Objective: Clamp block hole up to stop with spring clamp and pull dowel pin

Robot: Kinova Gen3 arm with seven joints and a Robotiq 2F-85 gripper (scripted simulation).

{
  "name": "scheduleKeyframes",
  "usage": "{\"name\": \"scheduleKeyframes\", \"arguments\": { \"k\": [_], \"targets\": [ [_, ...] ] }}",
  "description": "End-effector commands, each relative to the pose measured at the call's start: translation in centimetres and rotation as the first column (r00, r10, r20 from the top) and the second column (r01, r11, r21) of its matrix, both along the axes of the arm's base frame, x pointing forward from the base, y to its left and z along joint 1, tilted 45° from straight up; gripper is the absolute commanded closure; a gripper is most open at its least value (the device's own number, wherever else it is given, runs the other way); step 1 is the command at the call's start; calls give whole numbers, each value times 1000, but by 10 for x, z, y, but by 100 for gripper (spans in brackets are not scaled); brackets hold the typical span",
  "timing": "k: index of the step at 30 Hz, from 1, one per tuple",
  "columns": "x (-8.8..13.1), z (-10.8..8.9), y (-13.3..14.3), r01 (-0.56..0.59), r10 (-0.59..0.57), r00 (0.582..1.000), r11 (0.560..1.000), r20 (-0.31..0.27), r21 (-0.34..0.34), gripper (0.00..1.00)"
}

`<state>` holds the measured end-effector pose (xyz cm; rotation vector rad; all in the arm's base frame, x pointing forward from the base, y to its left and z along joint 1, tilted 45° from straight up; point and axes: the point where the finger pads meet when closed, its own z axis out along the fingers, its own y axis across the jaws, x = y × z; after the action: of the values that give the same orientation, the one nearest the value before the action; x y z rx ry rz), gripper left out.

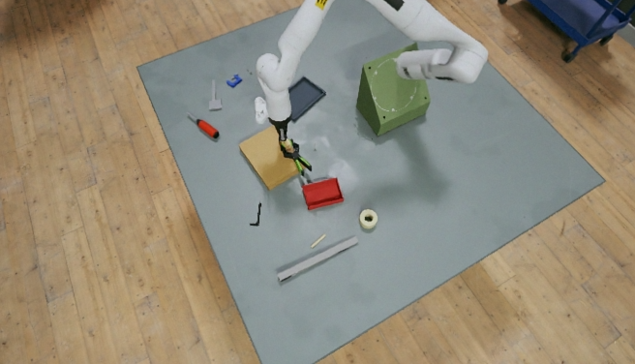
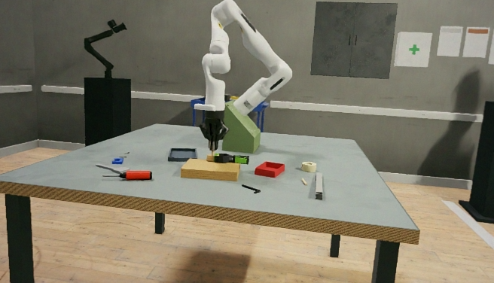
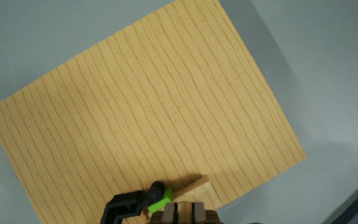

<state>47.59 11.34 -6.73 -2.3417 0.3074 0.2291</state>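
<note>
Gripping the pin (image 2: 212, 150) upright, hand (image 2: 213, 142) clenched on it above the block (image 2: 211, 157); clamp (image 2: 230, 159) pins block on the board (image 2: 210, 169). Pin looks not yet free; extraction and set-down remain

White jointed arm (image 1: 310, 25), black stripe, yellow warning label, black fingers (image 2: 213, 134)
</note>
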Motion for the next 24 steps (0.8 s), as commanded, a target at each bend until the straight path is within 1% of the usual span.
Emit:
{"name": "scheduleKeyframes", "arguments": {
  "k": [1, 15, 17, 24],
  "targets": [
    [1, 1, -1, 16, -16, 1000, 1000, -13, -3, 90],
    [1, 1, -1, 95, -96, 991, 995, -92, -15, 90],
    [1, 1, -1, 95, -96, 991, 995, -92, -15, 90],
    [1, 1, -1, 133, -135, 982, 991, -131, -24, 90]
  ]
}}
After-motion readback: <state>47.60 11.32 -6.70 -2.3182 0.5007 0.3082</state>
